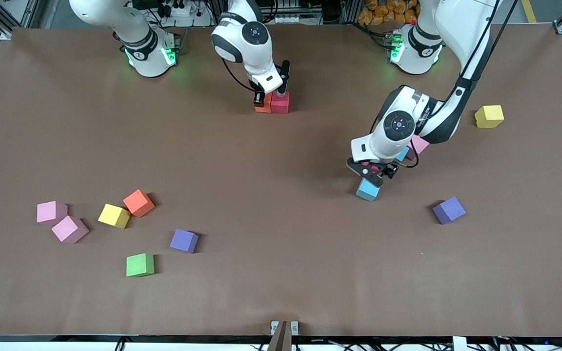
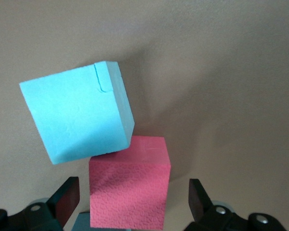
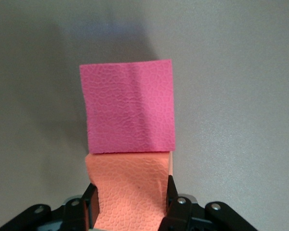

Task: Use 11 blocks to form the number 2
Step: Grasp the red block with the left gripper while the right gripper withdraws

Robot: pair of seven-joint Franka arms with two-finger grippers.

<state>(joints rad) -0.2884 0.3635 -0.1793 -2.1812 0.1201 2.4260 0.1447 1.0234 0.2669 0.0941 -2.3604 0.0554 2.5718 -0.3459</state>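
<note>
Looking down from the front, the right gripper (image 1: 270,96) clamps an orange block (image 1: 263,105) beside a crimson block (image 1: 280,102) near the robots' bases; release could nudge them apart. The left gripper (image 1: 371,171) hangs over a pink block. In the left wrist view its fingers (image 2: 67,198) stand wide, empty; a light blue block probably crowds any descent. The right wrist view shows the orange block pinched, touching the crimson.

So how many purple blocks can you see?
2. The first purple block sits beside the green block, toward the right arm's end of the table. The second purple block sits toward the left arm's end, near the light blue block. The arms might hide more.
</note>
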